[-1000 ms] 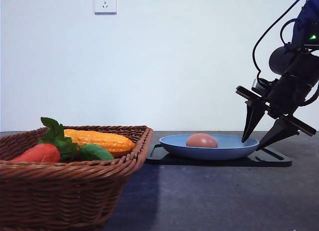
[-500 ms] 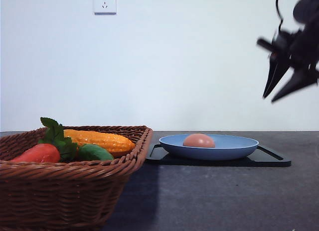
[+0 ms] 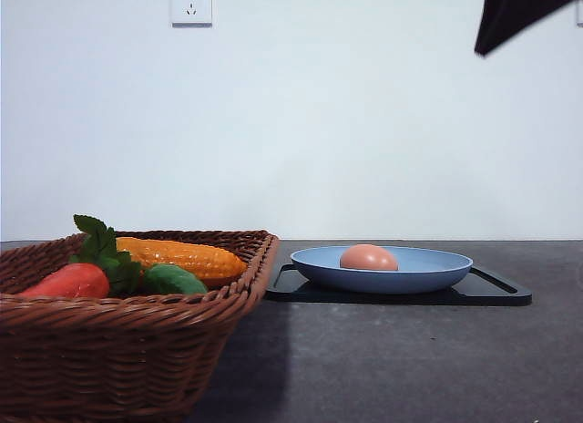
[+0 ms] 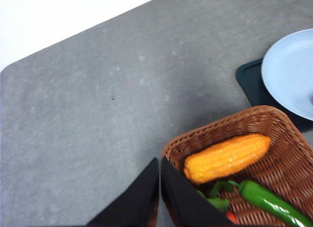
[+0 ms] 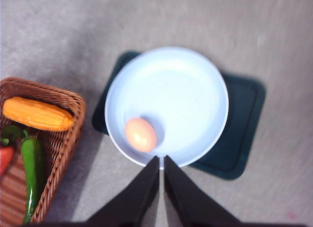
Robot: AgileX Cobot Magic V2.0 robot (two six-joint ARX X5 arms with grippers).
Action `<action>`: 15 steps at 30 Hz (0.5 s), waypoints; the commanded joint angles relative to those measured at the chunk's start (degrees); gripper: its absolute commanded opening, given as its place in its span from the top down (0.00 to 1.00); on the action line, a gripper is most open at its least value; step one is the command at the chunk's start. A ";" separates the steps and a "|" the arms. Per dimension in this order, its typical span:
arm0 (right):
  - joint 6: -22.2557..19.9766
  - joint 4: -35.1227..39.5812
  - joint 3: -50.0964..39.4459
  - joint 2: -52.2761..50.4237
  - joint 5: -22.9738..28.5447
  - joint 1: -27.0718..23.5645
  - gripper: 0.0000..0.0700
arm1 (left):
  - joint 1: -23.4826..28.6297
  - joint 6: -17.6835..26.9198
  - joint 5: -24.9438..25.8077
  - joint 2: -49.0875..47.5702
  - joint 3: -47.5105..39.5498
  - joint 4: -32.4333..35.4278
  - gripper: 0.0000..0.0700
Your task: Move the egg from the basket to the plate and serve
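Observation:
The pinkish-brown egg [image 3: 368, 257] lies in the blue plate [image 3: 428, 270], left of the plate's middle. From the right wrist view, the egg [image 5: 140, 134] rests near the rim of the plate [image 5: 195, 85], just beyond my right gripper [image 5: 161, 159], whose fingers are shut and hold nothing. In the front view my right gripper [image 3: 496, 26] hangs high above the plate's right side. The wicker basket [image 3: 118, 350] stands at the front left. My left gripper [image 4: 159, 161] is shut and empty, high over the basket [image 4: 288, 153] near its rim.
The plate sits on a flat black tray [image 3: 501, 295]. In the basket lie a yellow corn cob [image 3: 182, 256], a green pepper [image 3: 173, 279] and a red leafy vegetable [image 3: 71, 281]. Grey tabletop stretches in front of the tray; a wall socket [image 3: 191, 4] is behind.
My right gripper has risen from beside the plate's right rim to the top of the front view and its fingers have closed. The egg stays in the plate.

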 commanded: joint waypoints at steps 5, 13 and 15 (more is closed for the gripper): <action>-0.83 3.26 -5.39 -7.03 12.50 10.09 1.00 | 3.82 1.86 6.11 -3.77 -6.94 8.01 1.00; -0.51 22.43 -26.54 -20.14 19.40 21.04 1.00 | 5.13 -2.56 14.54 -16.50 -24.82 23.96 1.00; -0.25 25.66 -31.72 -22.35 19.57 22.15 1.00 | 5.07 -4.80 14.76 -20.05 -29.15 25.93 1.00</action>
